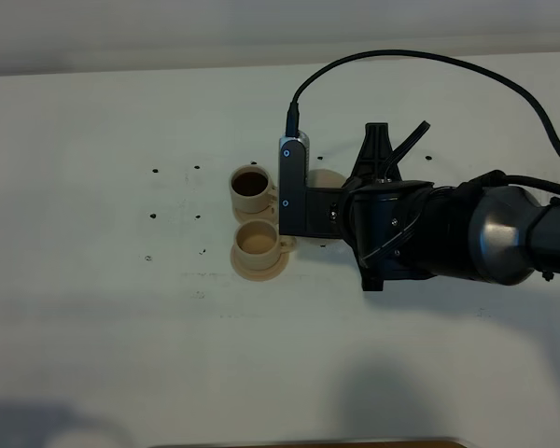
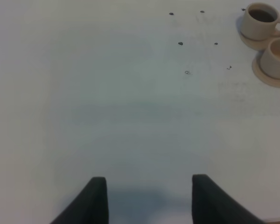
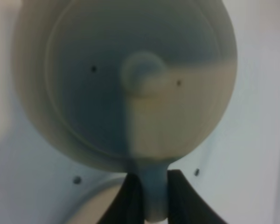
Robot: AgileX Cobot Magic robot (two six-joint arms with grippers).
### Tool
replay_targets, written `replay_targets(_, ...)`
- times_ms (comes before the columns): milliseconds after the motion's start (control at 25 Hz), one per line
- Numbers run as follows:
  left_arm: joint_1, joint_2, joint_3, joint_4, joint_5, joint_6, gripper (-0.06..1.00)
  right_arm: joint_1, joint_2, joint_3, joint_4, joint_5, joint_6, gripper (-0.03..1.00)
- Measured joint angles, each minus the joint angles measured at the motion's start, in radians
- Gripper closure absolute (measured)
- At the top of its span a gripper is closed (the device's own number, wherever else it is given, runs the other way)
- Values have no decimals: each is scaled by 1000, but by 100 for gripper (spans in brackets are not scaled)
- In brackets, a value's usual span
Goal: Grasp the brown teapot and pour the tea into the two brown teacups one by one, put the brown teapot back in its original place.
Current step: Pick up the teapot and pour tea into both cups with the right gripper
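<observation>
Beige-tan ceramic fills the right wrist view: the brown teapot (image 3: 130,107) is seen from above, with its lid knob (image 3: 142,74) near the middle. Its loop handle (image 3: 152,198) is pinched between the two dark fingers of the right gripper (image 3: 153,181), which is clamped on it. A curve of the wide saucer (image 3: 95,207) shows under the pot beside the handle; whether the pot rests on it or hangs above it cannot be told. From the high camera the right arm (image 1: 448,229) reaches in from the right edge of the white table (image 1: 93,308) and covers the pot almost wholly. Just left of the arm's wrist, about midway along the table and nearer the far edge than the near one, stands the far teacup (image 1: 250,185), holding dark liquid. Just beside it, toward the near edge, the near teacup (image 1: 257,241) looks pale tan inside and sits on its small saucer (image 1: 261,270). The left gripper (image 2: 149,179) hovers over bare tabletop well apart from the cups, its fingers spread wide with nothing between them.
</observation>
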Motion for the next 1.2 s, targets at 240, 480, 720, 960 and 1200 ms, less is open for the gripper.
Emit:
replay_targets(240,0,0,0,0,0,0,47,13,0,0,-93,48,0,88)
replay_targets(480,0,0,0,0,0,0,47,15,0,0,-149,88,0,88)
replay_targets(720,0,0,0,0,0,0,47,31,0,0,-166,107,0,88)
replay_targets(960,0,0,0,0,0,0,47,56,0,0,-169,116,0,88)
replay_targets(1200,0,0,0,0,0,0,47,67,0,-13,-176,126,0,88)
